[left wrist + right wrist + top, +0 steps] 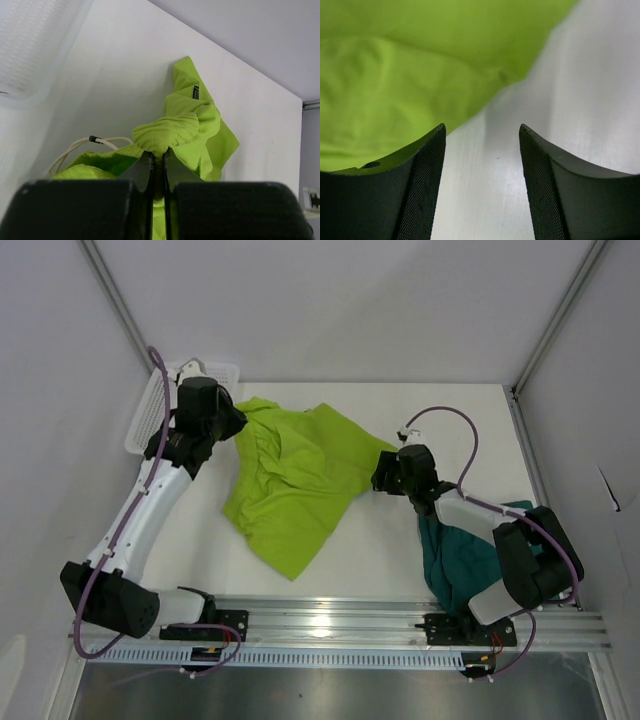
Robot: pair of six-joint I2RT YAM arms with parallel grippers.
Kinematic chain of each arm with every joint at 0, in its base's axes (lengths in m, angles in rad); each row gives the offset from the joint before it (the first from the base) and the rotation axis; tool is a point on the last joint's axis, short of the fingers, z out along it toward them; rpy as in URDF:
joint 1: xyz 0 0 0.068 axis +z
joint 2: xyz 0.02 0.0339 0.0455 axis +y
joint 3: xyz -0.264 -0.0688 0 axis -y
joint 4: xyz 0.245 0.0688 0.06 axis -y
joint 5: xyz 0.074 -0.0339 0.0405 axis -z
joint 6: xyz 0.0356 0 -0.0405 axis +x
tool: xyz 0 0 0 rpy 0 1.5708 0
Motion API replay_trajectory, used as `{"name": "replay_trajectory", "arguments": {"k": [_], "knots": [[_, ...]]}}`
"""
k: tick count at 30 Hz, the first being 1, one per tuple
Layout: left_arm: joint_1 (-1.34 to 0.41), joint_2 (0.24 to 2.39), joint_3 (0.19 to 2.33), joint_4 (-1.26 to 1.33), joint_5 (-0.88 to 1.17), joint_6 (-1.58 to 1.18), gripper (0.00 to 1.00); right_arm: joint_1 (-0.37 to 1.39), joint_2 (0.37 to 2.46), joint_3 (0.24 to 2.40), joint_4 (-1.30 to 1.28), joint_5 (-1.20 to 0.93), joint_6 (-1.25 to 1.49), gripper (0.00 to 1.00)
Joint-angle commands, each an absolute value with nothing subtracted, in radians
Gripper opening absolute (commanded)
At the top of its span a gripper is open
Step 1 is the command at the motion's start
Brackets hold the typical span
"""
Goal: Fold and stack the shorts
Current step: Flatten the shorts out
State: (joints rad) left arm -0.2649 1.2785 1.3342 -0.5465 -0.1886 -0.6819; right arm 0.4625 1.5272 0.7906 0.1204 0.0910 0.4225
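The lime yellow-green shorts (pixel 295 480) lie spread and rumpled in the middle of the white table. My left gripper (pixel 237 427) is shut on their bunched waistband (pixel 167 131) at the far left corner; a pale drawstring (pixel 75 146) trails beside it. My right gripper (pixel 381 474) is open and empty at the shorts' right edge, its fingers (pixel 420 170) just above bare table with lime fabric (pixel 395 80) to their left. The dark teal green shorts (pixel 462 558) lie crumpled at the near right, partly under my right arm.
A white mesh basket (pixel 148 410) stands at the far left by the wall, also in the left wrist view (pixel 30 45). White walls enclose the table on three sides. A metal rail (pixel 330 625) runs along the near edge.
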Motion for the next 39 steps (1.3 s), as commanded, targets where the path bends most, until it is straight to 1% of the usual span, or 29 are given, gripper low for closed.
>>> {"name": "replay_trajectory", "arguments": {"k": [1,2,3,4,5,6,7,8,9,11,13,14,15,17,18,20,22,23,25,26,32,33,35,36,39], "knots": [[-0.270,1.362,1.428,-0.532,-0.209,-0.666,0.04,0.528,1.456,0.767,0.259,0.024,0.325,0.62],[-0.270,1.391,1.433,-0.523,-0.183,-0.663,0.06,0.557,1.451,0.765,0.261,0.037,0.313,0.62],[-0.270,1.423,1.431,-0.505,-0.163,-0.664,0.14,0.566,1.448,0.765,0.262,0.054,0.296,0.62],[-0.271,1.489,1.433,-0.497,-0.141,-0.661,0.26,0.572,1.448,0.767,0.262,0.057,0.293,0.62],[-0.272,1.527,1.469,-0.497,-0.099,-0.646,0.62,0.572,1.450,0.767,0.261,0.058,0.293,0.62],[-0.272,1.566,1.495,-0.561,-0.100,-0.640,0.74,0.572,1.453,0.767,0.261,0.061,0.293,0.62],[-0.272,1.603,1.565,-0.616,-0.110,-0.635,0.81,0.574,1.457,0.767,0.261,0.061,0.293,0.62],[-0.273,1.652,1.597,-0.711,-0.158,-0.626,0.91,0.572,1.459,0.767,0.262,0.058,0.293,0.62],[-0.276,1.660,1.636,-0.739,-0.179,-0.620,0.97,0.574,1.459,0.767,0.267,0.049,0.293,0.62],[-0.278,1.625,1.640,-0.768,-0.204,-0.608,0.99,0.577,1.454,0.762,0.288,-0.010,0.287,0.62],[-0.278,1.570,1.566,-0.764,-0.216,-0.604,0.99,0.591,1.451,0.761,0.298,-0.052,0.269,0.63],[-0.275,1.501,1.540,-0.749,-0.213,-0.604,0.99,0.600,1.451,0.761,0.301,-0.055,0.259,0.63],[-0.276,1.465,1.447,-0.736,-0.206,-0.606,0.99,0.621,1.451,0.765,0.302,-0.058,0.249,0.63],[-0.273,1.396,1.385,-0.710,-0.193,-0.615,0.99,0.641,1.454,0.767,0.304,-0.061,0.223,0.63],[-0.273,1.332,1.320,-0.703,-0.187,-0.621,0.99,0.661,1.456,0.769,0.302,-0.063,0.215,0.63],[-0.273,1.275,1.200,-0.686,-0.160,-0.638,0.99,0.676,1.456,0.772,0.302,-0.057,0.193,0.63],[-0.265,1.189,1.139,-0.677,-0.143,-0.656,0.99,0.695,1.453,0.775,0.299,-0.045,0.183,0.63],[-0.261,1.160,1.046,-0.651,-0.127,-0.673,0.99,0.696,1.454,0.776,0.296,-0.034,0.180,0.63],[-0.238,1.076,0.985,-0.617,-0.094,-0.695,0.99,0.698,1.454,0.778,0.293,-0.025,0.178,0.63],[-0.230,1.053,0.886,-0.585,-0.063,-0.719,0.99,0.698,1.454,0.778,0.291,-0.020,0.178,0.63],[-0.193,0.866,0.654,-0.468,-0.040,-0.824,0.98,0.699,1.450,0.775,0.291,0.000,0.173,0.63],[-0.186,0.847,0.590,-0.453,-0.035,-0.836,0.98,0.698,1.450,0.773,0.291,0.000,0.175,0.63],[-0.147,0.806,0.543,-0.398,-0.011,-0.868,0.97,0.699,1.447,0.773,0.291,0.000,0.172,0.63],[-0.108,0.799,0.488,-0.381,0.038,-0.880,0.96,0.699,1.445,0.772,0.291,0.000,0.172,0.63],[-0.049,0.785,0.430,-0.324,0.070,-0.920,0.93,0.699,1.439,0.772,0.291,0.000,0.173,0.63]]}}
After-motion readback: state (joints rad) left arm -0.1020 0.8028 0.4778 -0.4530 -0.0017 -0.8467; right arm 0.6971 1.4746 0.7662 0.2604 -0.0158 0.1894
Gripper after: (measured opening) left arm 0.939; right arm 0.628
